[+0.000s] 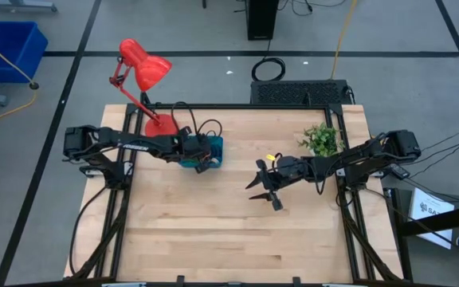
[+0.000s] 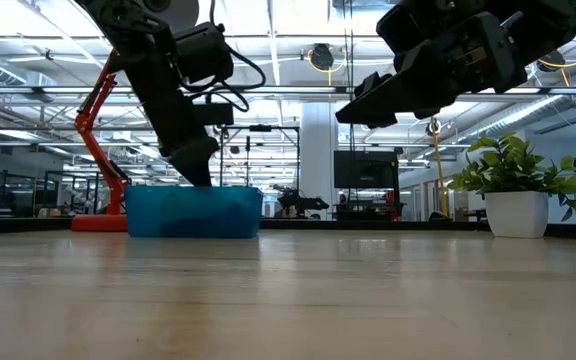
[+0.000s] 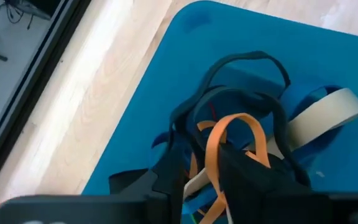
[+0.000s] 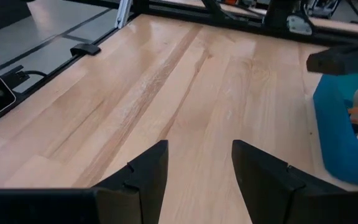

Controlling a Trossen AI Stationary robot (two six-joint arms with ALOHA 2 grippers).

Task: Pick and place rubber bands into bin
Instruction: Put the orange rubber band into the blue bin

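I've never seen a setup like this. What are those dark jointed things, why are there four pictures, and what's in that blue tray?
The dark jointed things are two robot arms at a wooden table, each ending in a two-finger gripper. One picture looks straight down, one looks level across the tabletop, and two come from cameras on the arms' wrists. The left gripper is down in the bin, a small teal tray beside a red lamp. Its wrist camera shows the rubber bands piled inside: black, orange, tan. An orange band lies right at its fingers; whether it is gripped is unclear. The right gripper hangs open above bare wood, holding nothing, near a potted plant.
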